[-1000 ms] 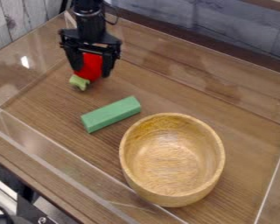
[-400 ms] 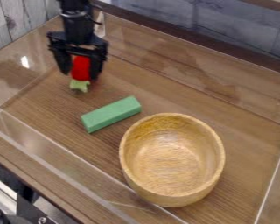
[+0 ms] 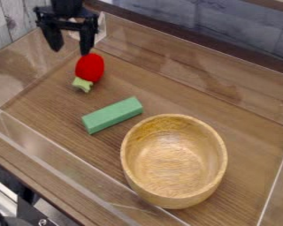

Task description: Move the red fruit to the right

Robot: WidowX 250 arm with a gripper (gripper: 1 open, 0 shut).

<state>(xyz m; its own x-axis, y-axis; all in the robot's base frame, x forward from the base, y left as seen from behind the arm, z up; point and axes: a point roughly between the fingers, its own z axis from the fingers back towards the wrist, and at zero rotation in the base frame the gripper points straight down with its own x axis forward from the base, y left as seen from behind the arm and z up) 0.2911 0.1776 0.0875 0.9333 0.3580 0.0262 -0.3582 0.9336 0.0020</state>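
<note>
1. Your red fruit (image 3: 89, 67) lies on the wooden table (image 3: 191, 84) in the far left part of the scene, resting on its side with its light-green leafy end pointing toward the near left.
2. Nothing is touching the fruit; it sits alone on the wood.
3. Your gripper (image 3: 70, 33) hangs above and a little to the far left of the fruit, close to it, pointing straight down.
4. Its two black fingers (image 3: 49, 35) stand wide apart, and you can see bare background between them, so the hand is open and carries nothing.
5. To the near right of the fruit you have a flat green block (image 3: 112, 115), lying at a slant on the table, near the fruit without touching it.
6. Further to the near right sits a wooden bowl (image 3: 144, 172), much larger than the fruit, upright, with nothing visible inside.
7. The block's right end lies just beside the bowl's far left rim; you cannot tell whether they touch.
8. A clear plastic wall (image 3: 61, 163) runs around the table area, with its near edge crossing in front of the bowl.
</note>
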